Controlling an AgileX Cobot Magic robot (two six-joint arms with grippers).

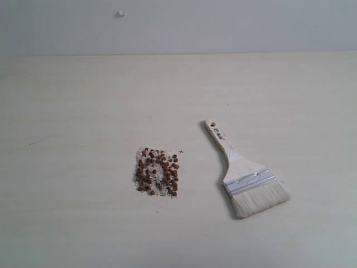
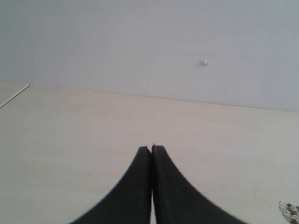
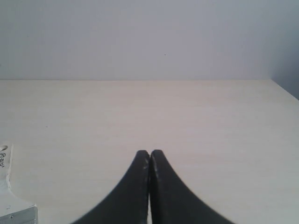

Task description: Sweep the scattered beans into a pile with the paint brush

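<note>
So here's where I'm at: the paint brush is lying flat on the counter, lower right of the exterior view, handle pointing toward the upper left and bristles toward the lower right corner. Nobody's holding it. The beans sit just left of it, a bit below the middle of the frame, apart from the brush and not touching it. They're in a flat, roughly square patch mixed in with white rice-like grains. My read is that the job hasn't really started. I've got to pick up the brush first and then push that patch together, though honestly it's fairly compact as it lies, so the sweeping part shouldn't take much. My left claw is pinched fully shut with nothing in it, and my right claw is the same, tips pressed together and empty, each hanging over bare counter. As for the views, the exterior one gives the whole layout but doesn't show either of my arms at all. The wrist views are the only place you can see the claws. The left one catches just a sliver of the bean patch at the edge of the picture, and the right one catches only part of the brush handle and the corner of its metal ferrule at the edge. Neither wrist view shows both things at once.
</note>
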